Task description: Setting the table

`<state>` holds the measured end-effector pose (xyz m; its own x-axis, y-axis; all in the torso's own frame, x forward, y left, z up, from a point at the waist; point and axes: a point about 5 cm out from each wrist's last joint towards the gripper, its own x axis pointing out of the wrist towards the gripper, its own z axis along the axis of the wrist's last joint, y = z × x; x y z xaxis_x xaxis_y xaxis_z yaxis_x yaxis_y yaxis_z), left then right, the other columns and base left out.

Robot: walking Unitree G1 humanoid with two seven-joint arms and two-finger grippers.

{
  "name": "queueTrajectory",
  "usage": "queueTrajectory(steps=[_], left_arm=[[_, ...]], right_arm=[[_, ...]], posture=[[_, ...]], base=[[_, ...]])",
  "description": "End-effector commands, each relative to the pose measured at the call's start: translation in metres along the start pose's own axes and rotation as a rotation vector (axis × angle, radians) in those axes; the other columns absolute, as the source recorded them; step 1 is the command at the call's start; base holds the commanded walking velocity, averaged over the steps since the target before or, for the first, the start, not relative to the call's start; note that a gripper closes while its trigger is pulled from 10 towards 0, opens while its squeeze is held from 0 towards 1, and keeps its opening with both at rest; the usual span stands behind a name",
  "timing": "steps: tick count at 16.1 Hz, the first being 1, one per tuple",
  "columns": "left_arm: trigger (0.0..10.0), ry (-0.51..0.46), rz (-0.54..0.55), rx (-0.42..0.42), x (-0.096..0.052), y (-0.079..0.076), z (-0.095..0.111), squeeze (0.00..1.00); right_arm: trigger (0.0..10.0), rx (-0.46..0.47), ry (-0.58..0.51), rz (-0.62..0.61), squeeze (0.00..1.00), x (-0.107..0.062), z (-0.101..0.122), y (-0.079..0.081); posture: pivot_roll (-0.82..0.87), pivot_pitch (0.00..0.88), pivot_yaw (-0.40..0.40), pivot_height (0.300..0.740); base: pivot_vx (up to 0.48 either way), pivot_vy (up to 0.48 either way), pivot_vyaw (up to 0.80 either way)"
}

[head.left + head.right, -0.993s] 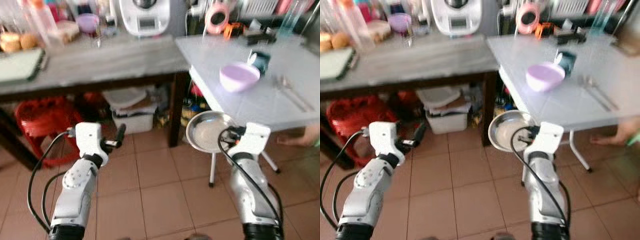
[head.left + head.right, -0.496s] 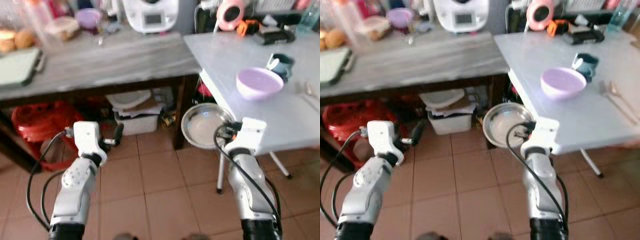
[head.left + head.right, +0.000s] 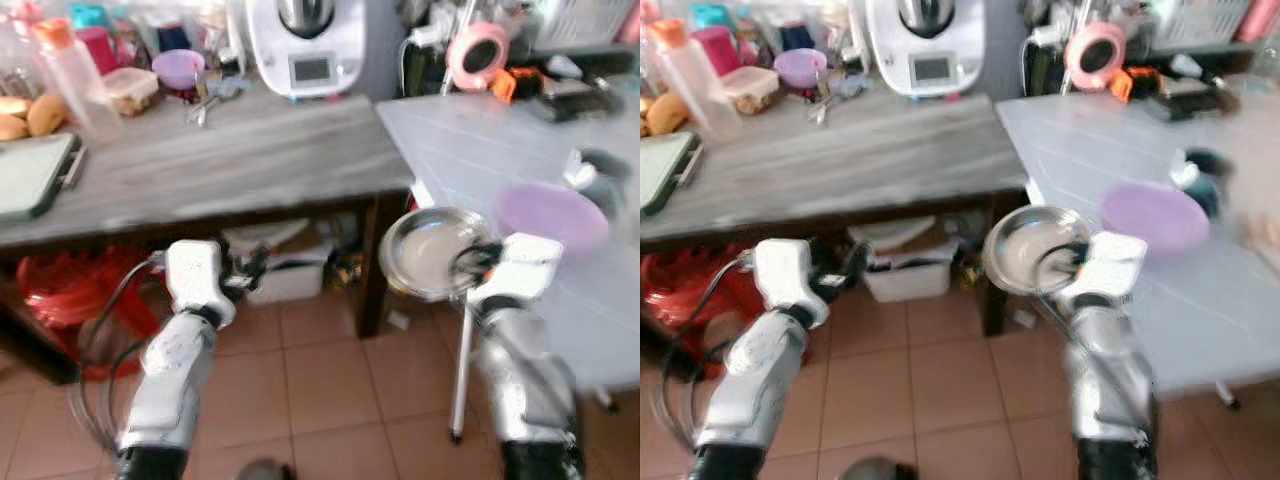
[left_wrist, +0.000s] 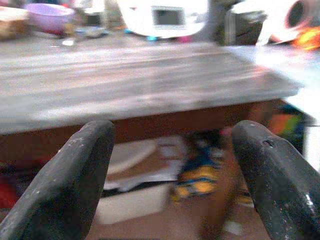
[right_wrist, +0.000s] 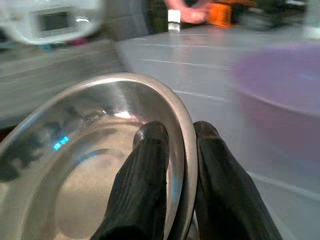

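White table (image 3: pixel 470 140) ahead; right gripper (image 5: pixel 175 165) jaws pinch steel plate (image 3: pixel 430 250) rim; left gripper (image 4: pixel 172 165) jaws wide.

A grey wooden tabletop (image 3: pixel 200 170) is standing beside a white tabletop (image 3: pixel 470 140), terracotta floor tiles (image 3: pixel 320 390) spreading beneath, storage bins (image 3: pixel 285 275) sitting underneath.

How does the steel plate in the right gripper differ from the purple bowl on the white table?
The steel plate is shiny metal and shallow; the purple bowl is matte lilac and deeper. The plate is held off the table, its rim pinched by the right gripper; the bowl rests on the white table. Both are round and look empty.
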<state>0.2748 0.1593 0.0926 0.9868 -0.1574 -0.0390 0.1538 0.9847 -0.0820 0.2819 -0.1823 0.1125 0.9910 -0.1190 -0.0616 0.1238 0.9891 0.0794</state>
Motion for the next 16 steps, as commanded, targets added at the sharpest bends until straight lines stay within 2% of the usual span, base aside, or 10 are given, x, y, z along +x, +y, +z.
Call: queueTrajectory(steps=[1,3,4,13,16], left_arm=[[10.0,-0.028,0.004,0.019,0.004,-0.002,0.005,0.00],[10.0,-0.037,0.081,0.039,0.005,0.009,0.006,0.00],[10.0,-0.040,0.085,0.051,0.006,0.010,0.006,0.00],[10.0,-0.036,0.071,0.040,0.008,0.005,0.003,0.00],[10.0,-0.040,0.069,0.043,0.009,0.005,0.003,0.00]], right_arm=[[10.0,-0.021,-0.048,-0.002,0.00,0.001,0.010,-0.004],[10.0,-0.030,-0.087,0.068,0.00,0.001,0.017,0.005],[10.0,-0.034,-0.089,0.078,0.00,0.001,0.017,0.007],[10.0,-0.027,-0.091,0.077,0.00,-0.002,0.015,0.005],[10.0,0.000,-0.093,0.063,0.00,0.000,0.015,0.003]], posture=[[-0.06,0.000,0.042,0.740],[-0.05,0.000,0.040,0.740],[-0.05,0.000,0.039,0.740],[-0.06,0.000,0.046,0.740],[-0.06,0.000,0.046,0.740]], base=[[0.465,0.000,0.00],[0.000,0.000,0.64],[0.000,0.000,0.79],[0.000,0.000,0.79],[0.000,0.000,0.00]])
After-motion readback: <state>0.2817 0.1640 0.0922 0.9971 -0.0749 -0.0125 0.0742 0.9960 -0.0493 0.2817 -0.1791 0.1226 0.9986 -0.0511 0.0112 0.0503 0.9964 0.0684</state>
